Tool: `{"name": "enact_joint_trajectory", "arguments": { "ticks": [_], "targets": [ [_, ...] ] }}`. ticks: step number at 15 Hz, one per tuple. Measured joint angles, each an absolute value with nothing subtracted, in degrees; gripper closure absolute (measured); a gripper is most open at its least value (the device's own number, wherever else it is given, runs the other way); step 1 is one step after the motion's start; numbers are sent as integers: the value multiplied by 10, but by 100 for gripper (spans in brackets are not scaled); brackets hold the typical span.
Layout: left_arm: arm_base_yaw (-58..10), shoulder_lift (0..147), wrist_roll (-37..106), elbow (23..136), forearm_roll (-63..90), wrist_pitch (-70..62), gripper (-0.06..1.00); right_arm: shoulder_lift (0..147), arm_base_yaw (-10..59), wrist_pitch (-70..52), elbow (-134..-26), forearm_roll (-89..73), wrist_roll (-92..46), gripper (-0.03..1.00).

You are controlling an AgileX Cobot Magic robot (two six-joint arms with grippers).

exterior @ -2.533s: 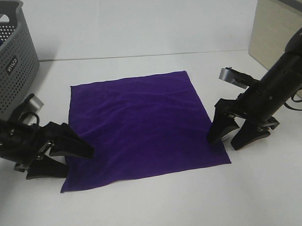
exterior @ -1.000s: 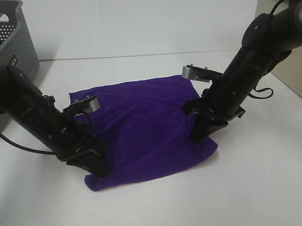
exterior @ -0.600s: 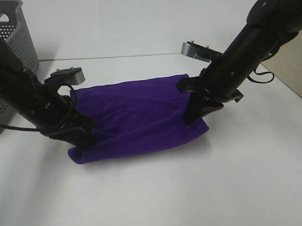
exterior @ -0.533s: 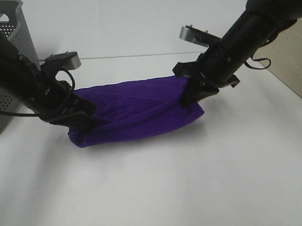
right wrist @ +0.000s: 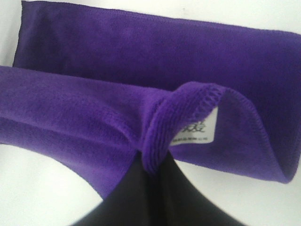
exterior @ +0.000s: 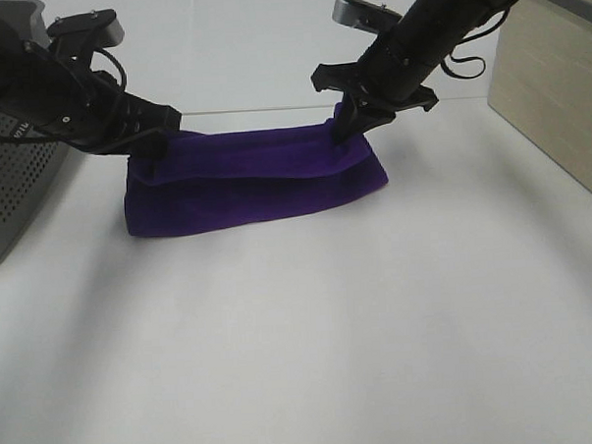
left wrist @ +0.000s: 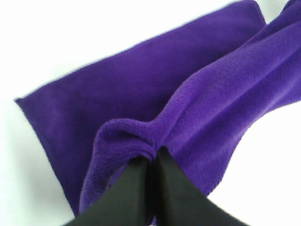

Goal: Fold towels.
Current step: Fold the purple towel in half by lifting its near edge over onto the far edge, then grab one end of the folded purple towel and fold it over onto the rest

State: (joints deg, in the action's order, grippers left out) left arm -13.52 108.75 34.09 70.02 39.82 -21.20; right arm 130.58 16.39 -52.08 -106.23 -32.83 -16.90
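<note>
The purple towel lies folded over on itself into a long band across the white table. My left gripper is shut on the towel's left corner, held over the far edge of the band. My right gripper is shut on the right corner at the same height. In the left wrist view the fingers pinch a bunched fold of towel. In the right wrist view the pinched corner of the towel shows a small white tag.
A grey perforated basket stands at the left edge of the table. A beige box stands at the right, past the right arm.
Both grippers have lifted the towel's near corners and carried them away from the camera to the far edge, so the flat square is now folded in half.
</note>
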Motion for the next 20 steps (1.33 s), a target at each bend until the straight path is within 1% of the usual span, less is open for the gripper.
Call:
{"name": "enact_joint_trajectory", "arguments": {
  "ticks": [6, 8, 9, 10, 11, 12, 13, 14, 15, 16, 18, 19, 20],
  "targets": [
    [-133, 1189, 347, 777, 394, -179, 94, 1410, 165, -528, -1189, -282, -125, 94],
    [-133, 1208, 347, 787, 393, -178, 94, 1431, 165, -528, -1214, -276, -123, 94],
    [-133, 1219, 347, 791, 393, -177, 94, 1442, 165, -532, -1227, -272, -122, 92],
    [-133, 1226, 347, 792, 393, -176, 93, 1447, 165, -533, -1231, -265, -121, 86],
    [-133, 1227, 347, 792, 392, -176, 87, 1447, 165, -533, -1232, -258, -121, 75],
    [-132, 1228, 347, 792, 390, -172, 77, 1447, 165, -532, -1233, -252, -121, 58],
    [-132, 1228, 347, 792, 388, -166, 62, 1447, 165, -533, -1234, -246, -121, 39],
    [-132, 1228, 347, 793, 388, -166, 42, 1447, 164, -541, -1234, -236, -121, 25],
    [-132, 1226, 337, 794, 388, -172, 25, 1446, 164, -557, -1234, -222, -121, 16],
    [-129, 1217, 285, 805, 375, -216, 13, 1431, 164, -608, -1234, -171, -121, 9],
    [-123, 1210, 230, 827, 337, -270, 12, 1403, 164, -647, -1234, -135, -112, 8],
    [-117, 1208, 189, 844, 301, -317, 11, 1368, 164, -682, -1234, -120, -108, 8],
    [-113, 1208, 146, 862, 253, -381, 11, 1357, 164, -688, -1234, -119, -107, 8]
  ]
}}
